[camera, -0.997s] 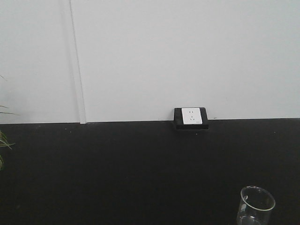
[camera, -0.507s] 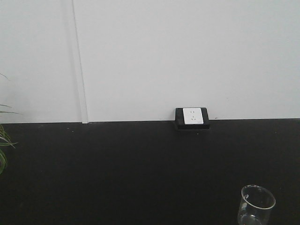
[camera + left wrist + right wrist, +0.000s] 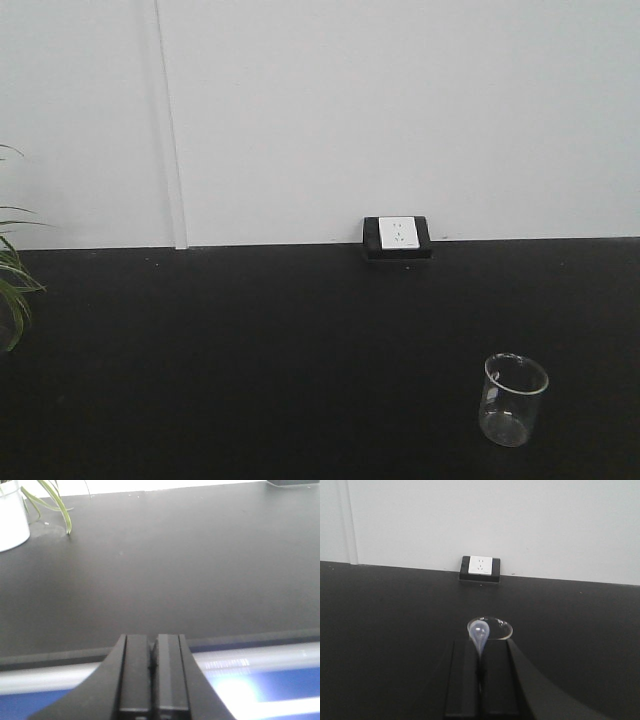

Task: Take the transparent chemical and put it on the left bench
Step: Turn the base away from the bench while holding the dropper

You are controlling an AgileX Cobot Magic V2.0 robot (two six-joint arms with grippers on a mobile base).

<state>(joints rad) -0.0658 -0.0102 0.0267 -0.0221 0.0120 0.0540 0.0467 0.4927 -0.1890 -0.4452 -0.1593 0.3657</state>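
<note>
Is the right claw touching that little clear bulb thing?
Touching. The right wrist view shows the right gripper shut on the clear pipette, bulb poking out between its fingers.

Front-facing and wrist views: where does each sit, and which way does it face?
Front-facing: above the black benchtop, facing the white wall, wall socket and glass beaker; no robot part shows.
Left wrist: behind the shut left tool, looking across the benchtop to a white plant pot.
Right wrist: behind the right tool, shut on the transparent pipette, facing the wall.
Shared: front and right wrist show socket and beaker.
</note>
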